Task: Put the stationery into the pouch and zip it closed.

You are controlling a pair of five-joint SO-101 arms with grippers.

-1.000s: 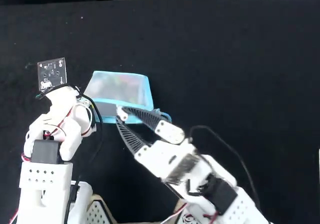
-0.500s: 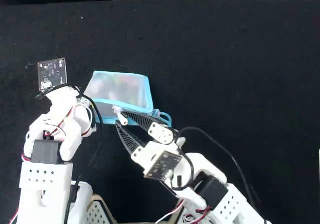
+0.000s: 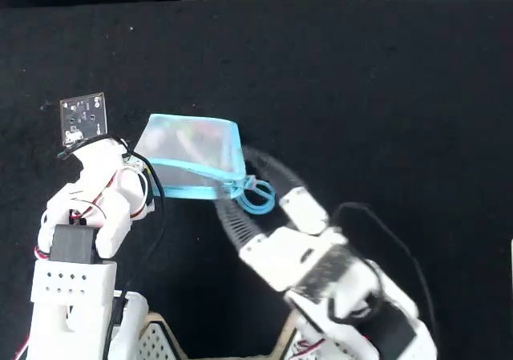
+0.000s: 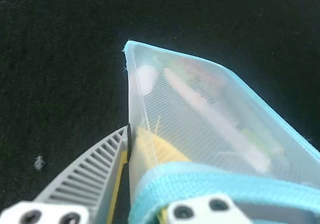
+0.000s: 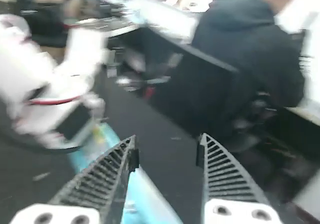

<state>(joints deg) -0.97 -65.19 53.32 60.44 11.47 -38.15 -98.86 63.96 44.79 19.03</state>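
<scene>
Visibly full translucent pouch (image 3: 192, 147), blue-trimmed

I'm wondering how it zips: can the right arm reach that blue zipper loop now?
Probably yes: the right tool is open, and the zipper loop lies bare between its fingers, beside the pouch.

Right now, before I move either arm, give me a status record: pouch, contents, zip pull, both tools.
pouch: light blue mesh, one end clamped
stationery: inside, visible through the mesh
zip pull: blue ring at the pouch's free end
left tool: shut on pouch
right tool: open, straddling the zip pull, not gripping it
zip: cannot tell if fully closed
</scene>
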